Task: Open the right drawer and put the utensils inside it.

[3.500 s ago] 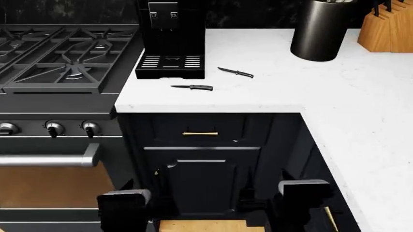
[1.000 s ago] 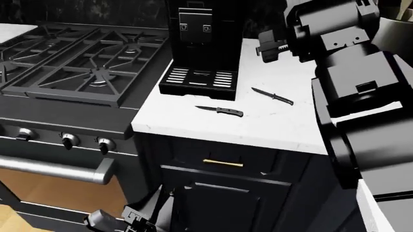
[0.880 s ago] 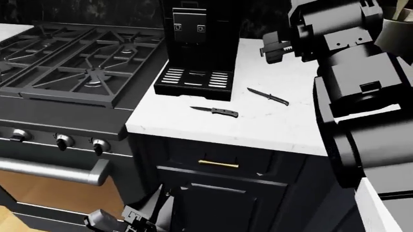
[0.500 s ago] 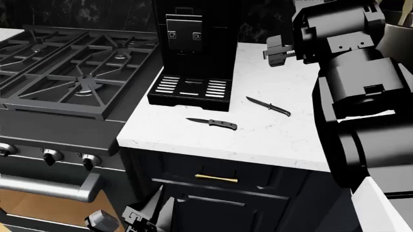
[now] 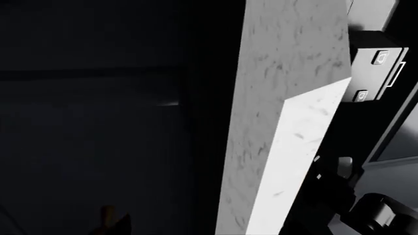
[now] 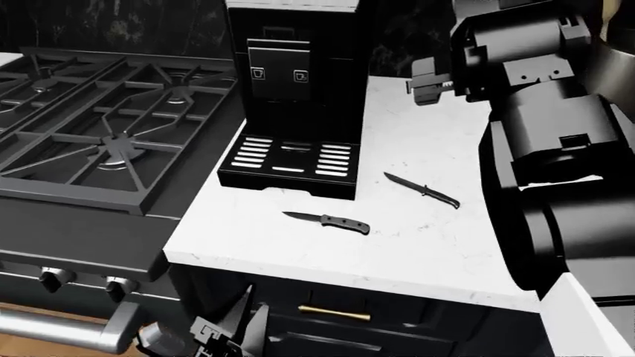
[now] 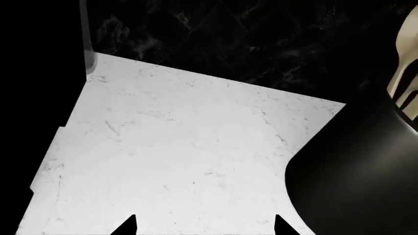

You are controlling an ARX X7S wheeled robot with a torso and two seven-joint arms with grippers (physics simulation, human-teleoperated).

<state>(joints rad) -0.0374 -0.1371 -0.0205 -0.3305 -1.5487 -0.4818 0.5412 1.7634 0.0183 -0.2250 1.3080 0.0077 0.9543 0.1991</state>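
Two utensils lie on the white counter (image 6: 427, 245): a knife with a grey textured handle (image 6: 328, 221) and a slimmer black knife (image 6: 423, 190) behind it to the right. The right drawer (image 6: 417, 316) sits shut under the counter edge, its brass handle (image 6: 334, 312) low in the head view. My right gripper (image 6: 429, 80) (image 7: 203, 227) hovers high over the back of the counter, open and empty, well behind the knives. My left gripper (image 6: 233, 331) hangs low beside the cabinet, left of the brass handle; its fingertips just show at the bottom edge of the left wrist view.
A black coffee machine (image 6: 293, 89) stands just behind the knives. The gas stove (image 6: 100, 134) lies to the left with knobs (image 6: 55, 279) below. A black canister (image 7: 359, 186) stands near the right gripper. My bulky right arm (image 6: 555, 163) blocks the counter's right side.
The head view has climbed and tilted, so the counter shows from higher and the drawer sank to the bottom edge. The right arm stays raised; the knives have not moved.
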